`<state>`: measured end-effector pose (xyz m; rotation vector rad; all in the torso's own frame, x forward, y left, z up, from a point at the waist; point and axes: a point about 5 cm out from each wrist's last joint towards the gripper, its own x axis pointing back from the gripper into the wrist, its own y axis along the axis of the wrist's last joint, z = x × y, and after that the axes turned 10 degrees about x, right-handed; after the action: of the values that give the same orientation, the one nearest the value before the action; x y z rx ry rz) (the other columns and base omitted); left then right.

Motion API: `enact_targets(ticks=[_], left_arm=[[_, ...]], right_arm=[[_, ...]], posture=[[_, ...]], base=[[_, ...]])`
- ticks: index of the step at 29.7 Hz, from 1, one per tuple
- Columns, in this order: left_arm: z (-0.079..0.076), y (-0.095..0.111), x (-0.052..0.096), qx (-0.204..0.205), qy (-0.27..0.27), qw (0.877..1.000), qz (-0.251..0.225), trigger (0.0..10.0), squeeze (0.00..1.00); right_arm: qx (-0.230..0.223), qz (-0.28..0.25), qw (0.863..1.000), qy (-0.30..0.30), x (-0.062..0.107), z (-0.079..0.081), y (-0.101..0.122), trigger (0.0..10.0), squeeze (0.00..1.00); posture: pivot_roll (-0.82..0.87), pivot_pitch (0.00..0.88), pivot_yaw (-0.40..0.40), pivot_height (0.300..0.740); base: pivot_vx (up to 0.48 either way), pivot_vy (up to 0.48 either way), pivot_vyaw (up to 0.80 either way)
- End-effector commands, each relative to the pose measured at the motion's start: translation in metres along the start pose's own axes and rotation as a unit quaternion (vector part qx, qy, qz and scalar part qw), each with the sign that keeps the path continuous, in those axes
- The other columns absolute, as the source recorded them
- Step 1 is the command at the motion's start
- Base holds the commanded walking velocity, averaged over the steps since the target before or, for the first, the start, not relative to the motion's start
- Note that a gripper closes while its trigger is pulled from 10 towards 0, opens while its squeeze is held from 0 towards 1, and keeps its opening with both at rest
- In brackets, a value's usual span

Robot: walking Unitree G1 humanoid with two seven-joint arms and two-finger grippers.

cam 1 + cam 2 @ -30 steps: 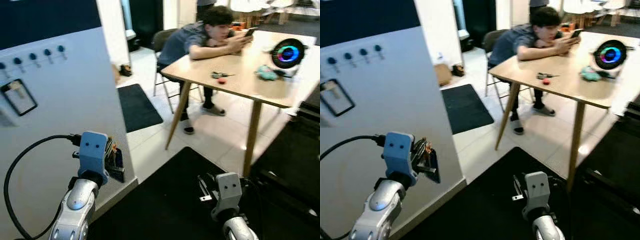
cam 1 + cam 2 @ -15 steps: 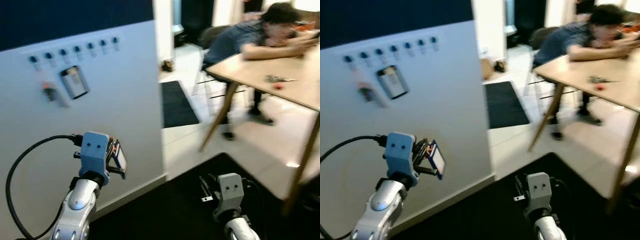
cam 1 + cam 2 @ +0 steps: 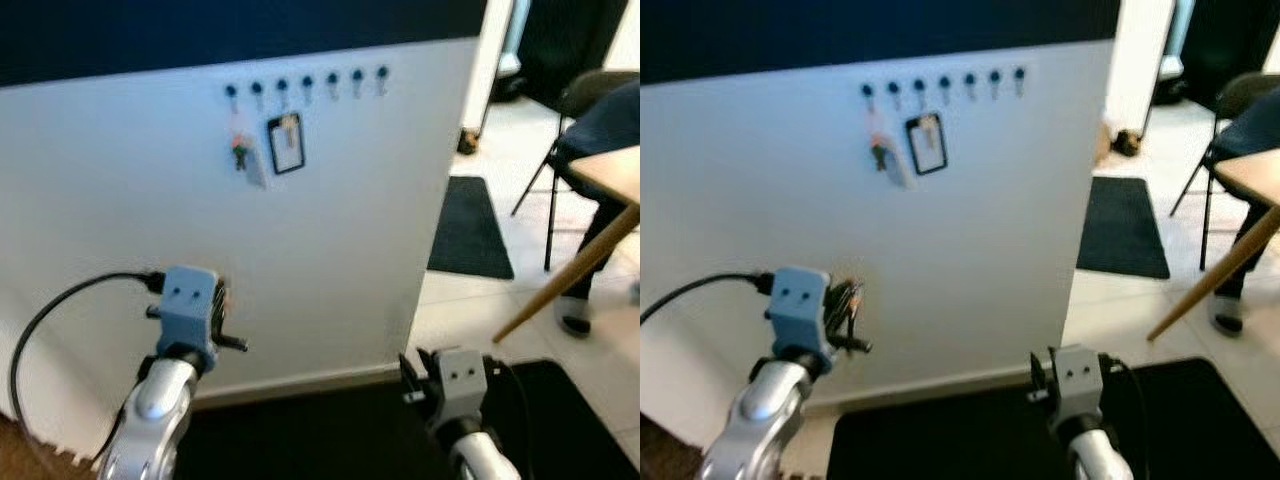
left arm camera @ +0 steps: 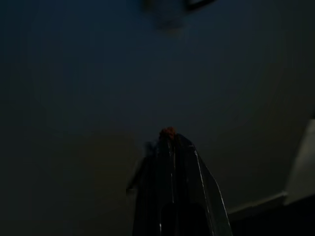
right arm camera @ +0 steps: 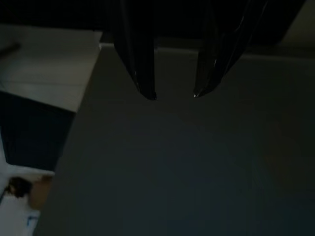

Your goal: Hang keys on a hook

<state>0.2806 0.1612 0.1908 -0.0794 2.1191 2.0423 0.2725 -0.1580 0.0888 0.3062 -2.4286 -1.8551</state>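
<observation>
Left eye view: camera swung to face hooks [image 3: 306, 85]; left gripper [image 4: 170, 142] still clamped on keys [image 3: 845, 300], below them; right gripper [image 5: 172, 93] parted, empty.

The wall panel [image 3: 330, 250] is plain white under a dark navy band [image 3: 200, 30], and the row of hooks [image 3: 305, 85] at its twelve o'clock has dark blue knobs, with a black-framed white card [image 3: 286, 144] and a reddish-green bunch of keys [image 3: 239, 152] hanging below. The left arm [image 3: 150, 420] is silver with a light blue wrist block [image 3: 187, 305] and a black cable [image 3: 50, 320]. At three o'clock lie a black mat [image 3: 470, 230] on pale floor tiles [image 3: 470, 300] and a light wooden table leg [image 3: 575, 275].
</observation>
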Motion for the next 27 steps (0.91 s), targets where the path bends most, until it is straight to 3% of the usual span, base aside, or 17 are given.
enact_targets(ticks=[1,4,27], left_arm=[[0.001,-0.001,0.001,-0.010,0.002,1.000,0.005,10.0,0.00],[0.001,-0.001,0.000,-0.010,0.001,1.000,0.005,10.0,0.00],[-0.017,0.006,-0.006,-0.009,-0.041,0.999,-0.009,10.0,0.00]], right_arm=[[-0.004,0.014,1.000,0.000,0.004,0.001,-0.006,10.0,0.00],[-0.003,0.014,1.000,-0.002,0.004,0.001,-0.006,10.0,0.00],[-0.010,0.014,1.000,-0.011,0.004,0.001,-0.005,10.0,0.00]], posture=[[0.06,0.141,0.072,0.740],[0.06,0.141,0.073,0.740],[0.06,0.142,0.076,0.740]], base=[[0.000,0.000,0.80],[0.000,0.000,0.57],[0.000,0.000,0.00]])
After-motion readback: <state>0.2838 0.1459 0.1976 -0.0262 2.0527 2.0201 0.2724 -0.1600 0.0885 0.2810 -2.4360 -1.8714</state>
